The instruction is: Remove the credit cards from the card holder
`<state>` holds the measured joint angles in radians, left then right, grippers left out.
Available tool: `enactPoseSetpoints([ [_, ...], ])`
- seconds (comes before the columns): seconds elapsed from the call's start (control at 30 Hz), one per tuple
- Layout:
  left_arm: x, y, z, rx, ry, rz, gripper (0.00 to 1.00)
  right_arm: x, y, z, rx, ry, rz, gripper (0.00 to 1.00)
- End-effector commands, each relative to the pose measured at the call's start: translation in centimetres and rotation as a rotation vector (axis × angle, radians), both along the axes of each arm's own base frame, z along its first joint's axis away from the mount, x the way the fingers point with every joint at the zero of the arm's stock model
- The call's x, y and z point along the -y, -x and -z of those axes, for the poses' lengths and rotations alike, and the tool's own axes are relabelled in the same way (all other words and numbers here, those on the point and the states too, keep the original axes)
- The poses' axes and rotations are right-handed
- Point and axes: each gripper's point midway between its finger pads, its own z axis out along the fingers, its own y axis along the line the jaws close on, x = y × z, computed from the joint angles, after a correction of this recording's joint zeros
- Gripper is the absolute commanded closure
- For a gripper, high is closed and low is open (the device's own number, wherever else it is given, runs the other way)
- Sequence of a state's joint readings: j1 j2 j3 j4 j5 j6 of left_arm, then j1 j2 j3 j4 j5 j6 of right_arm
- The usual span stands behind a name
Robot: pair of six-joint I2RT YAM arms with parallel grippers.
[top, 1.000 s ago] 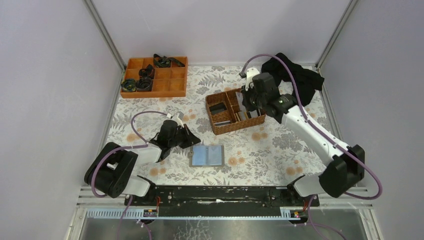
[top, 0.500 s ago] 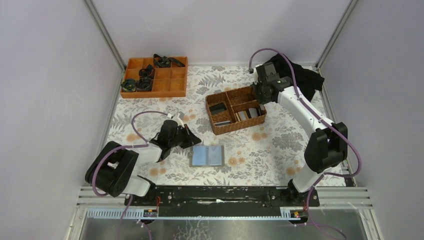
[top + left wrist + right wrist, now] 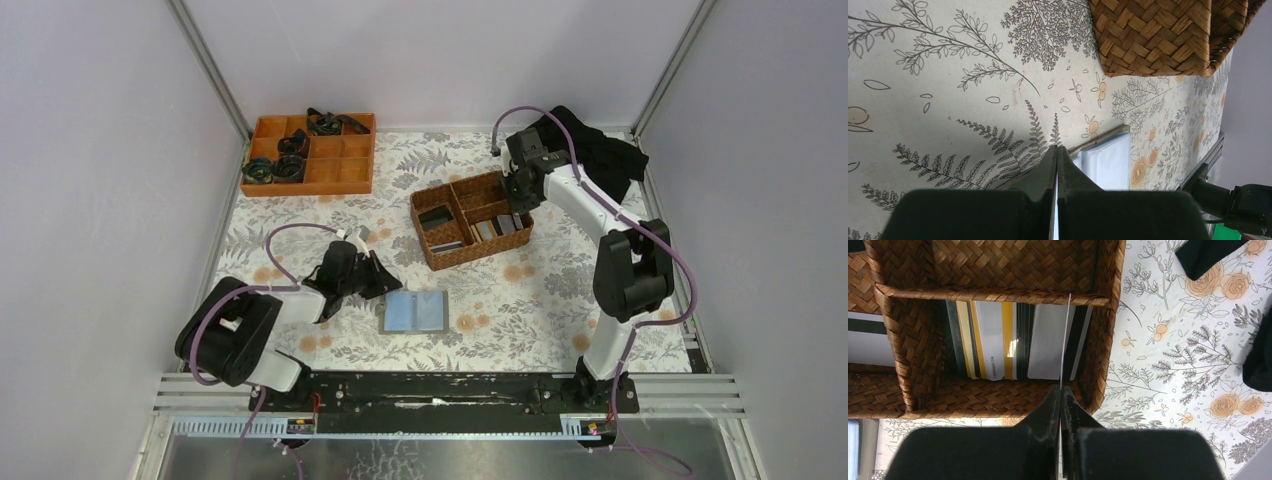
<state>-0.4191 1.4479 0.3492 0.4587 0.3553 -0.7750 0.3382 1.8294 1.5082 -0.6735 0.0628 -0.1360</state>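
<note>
Card holder (image 3: 414,311) lies open and flat on bench (image 3: 540,300), near front edge, between arms. Left tool (image 3: 1056,148) fully closed, nothing in it, tips low just beside card holder's back edge. Right tool (image 3: 1060,389) pinched tight on single card (image 3: 1066,335), seen edge-on, above near-right compartment of wicker basket (image 3: 998,294). Other credit cards (image 3: 998,342) packed side by side in that compartment. Orange tray (image 3: 350,175) at far left, black cloth (image 3: 600,155) at far right.
</note>
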Motion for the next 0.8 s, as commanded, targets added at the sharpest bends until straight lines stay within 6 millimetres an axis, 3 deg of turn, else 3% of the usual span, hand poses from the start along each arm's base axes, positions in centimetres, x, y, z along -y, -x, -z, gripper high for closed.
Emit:
enactPoseSetpoints([
  [0.0, 0.4, -1.3, -1.0, 0.068, 0.022, 0.003, 1.0, -0.5, -0.8, -1.2, 0.017, -0.021, -0.024, 1.0],
  [0.2, 0.6, -1.4, -0.8, 0.057, 0.04, 0.015, 1.0, -0.4, -1.1, -1.4, 0.008, -0.011, -0.022, 1.0],
  [0.43, 0.8, -1.7, -1.3, 0.078, 0.055, 0.025, 1.0, -1.0, -0.7, -5.6, 0.131, -0.106, -0.009, 1.0],
  [0.5, 0.9, -2.0, -2.6, 0.127, 0.096, 0.003, 1.0, -2.3, 0.3, -7.7, 0.177, -0.204, -0.046, 1.0],
  [0.57, 0.9, -2.2, -4.7, 0.205, 0.151, -0.017, 0.86, -4.5, 2.4, -10.3, 0.209, -0.357, -0.13, 1.0],
  [0.67, 1.4, -2.5, -7.9, 0.298, 0.224, -0.003, 0.59, -6.9, 5.6, -12.2, 0.212, -0.532, -0.233, 1.0],
  [0.77, 2.5, -1.4, -11.5, 0.416, 0.351, 0.074, 0.57, -8.8, 8.9, -13.3, 0.182, -0.699, -0.321, 1.0],
])
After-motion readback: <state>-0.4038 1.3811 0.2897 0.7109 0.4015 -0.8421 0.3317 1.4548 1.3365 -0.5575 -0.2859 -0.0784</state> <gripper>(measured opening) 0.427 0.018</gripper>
